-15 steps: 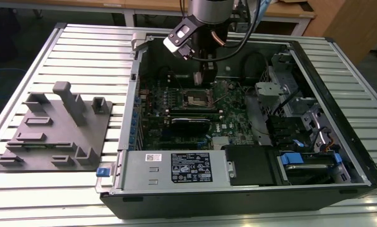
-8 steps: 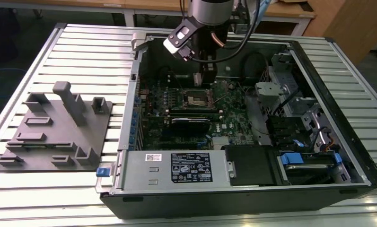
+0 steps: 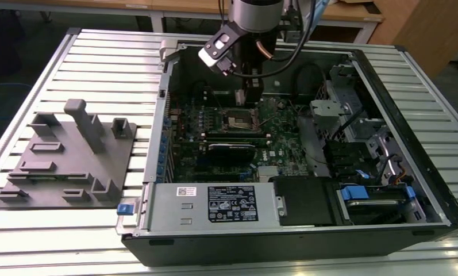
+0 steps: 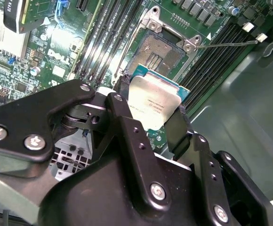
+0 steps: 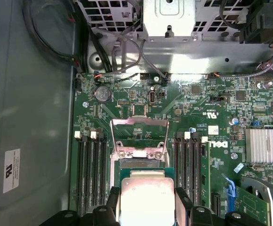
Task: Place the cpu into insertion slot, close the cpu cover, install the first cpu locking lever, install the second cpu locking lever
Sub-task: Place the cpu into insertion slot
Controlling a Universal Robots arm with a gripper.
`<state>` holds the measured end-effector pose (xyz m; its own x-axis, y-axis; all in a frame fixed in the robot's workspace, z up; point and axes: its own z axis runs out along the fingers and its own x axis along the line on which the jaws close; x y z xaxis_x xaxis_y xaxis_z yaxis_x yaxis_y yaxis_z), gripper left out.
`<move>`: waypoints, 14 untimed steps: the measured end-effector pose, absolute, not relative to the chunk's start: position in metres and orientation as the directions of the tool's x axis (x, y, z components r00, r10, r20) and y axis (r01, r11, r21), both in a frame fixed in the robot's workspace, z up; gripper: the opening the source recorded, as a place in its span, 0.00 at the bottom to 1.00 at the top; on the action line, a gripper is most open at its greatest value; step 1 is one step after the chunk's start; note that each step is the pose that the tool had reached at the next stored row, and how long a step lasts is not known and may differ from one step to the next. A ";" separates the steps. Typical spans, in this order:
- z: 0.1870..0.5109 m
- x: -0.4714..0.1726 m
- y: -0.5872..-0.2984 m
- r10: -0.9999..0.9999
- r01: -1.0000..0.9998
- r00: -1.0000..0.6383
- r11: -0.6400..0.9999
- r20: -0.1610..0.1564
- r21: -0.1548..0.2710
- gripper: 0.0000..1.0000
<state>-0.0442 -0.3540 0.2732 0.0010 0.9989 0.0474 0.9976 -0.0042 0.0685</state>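
Exterior view: the arm (image 3: 244,23) reaches down into an open computer case (image 3: 290,247) that lies on a slatted metal table (image 3: 98,57). The gripper (image 3: 249,96) hangs just above the socket (image 3: 240,119) on the green board (image 3: 283,132). A grey fixture tray (image 3: 68,161) rests on the table at the exterior view's left, just beside the case. A labelled power supply box (image 3: 213,204) sits inside the case along its near wall. In the second wrist view the gripper (image 4: 151,109) is closed on the cpu (image 4: 156,104). Its black fingers (image 4: 178,123) press on two opposite edges, and the silver-grey top of the chip faces the camera. The cpu is held clear of the board, near the open socket (image 4: 156,55) and not seated in it, so the contact field of the socket is uncovered. A lever (image 4: 226,44) sticks out from one corner of the socket, across the memory slots (image 4: 207,61). In the first wrist view the cpu (image 5: 147,197) sits between the fingers (image 5: 183,203), at the near edge of the socket (image 5: 141,163). The cover (image 5: 139,122) is swung open on the far side of the socket, and the board shows through its window. Memory slots (image 5: 92,169) flank the socket on both sides, and a finned heat sink (image 5: 266,146) stands well apart from it.
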 end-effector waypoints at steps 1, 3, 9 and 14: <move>0.273 -0.044 -0.354 0.999 0.998 0.001 -0.004 0.047 0.069 0.54; 0.271 -0.044 -0.354 0.999 0.998 0.001 -0.004 0.047 0.069 0.54; 0.266 -0.044 -0.354 0.999 0.998 0.001 -0.004 0.047 0.069 0.54; 0.261 -0.044 -0.354 0.999 0.998 0.001 -0.004 0.047 0.069 0.54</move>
<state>-0.0442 -0.3540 0.2612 0.0010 0.9989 0.0475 0.9976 -0.0042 0.0685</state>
